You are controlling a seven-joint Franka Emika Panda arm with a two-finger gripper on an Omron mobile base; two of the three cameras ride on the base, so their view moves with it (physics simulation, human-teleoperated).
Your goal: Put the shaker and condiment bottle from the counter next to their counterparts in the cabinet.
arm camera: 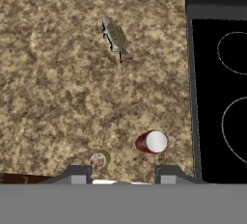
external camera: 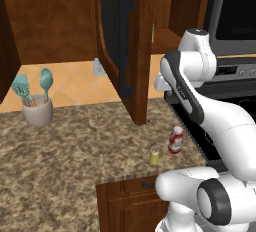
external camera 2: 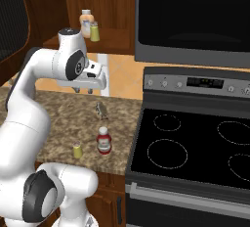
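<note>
Shaker [arm camera: 99,160]: yellow-green cylinder | condiment bottle [arm camera: 151,142]: red, white-capped | end effector [arm camera: 123,172]: fingers spread, empty

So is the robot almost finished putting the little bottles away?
Not yet. Done: the cabinet door is open, and you can see matching bottles on its shelf. In hand: nothing; the gripper hangs empty above the counter. Left: the shaker and the condiment bottle both stand on the counter beside the stove, so both still need lifting up there.
</note>
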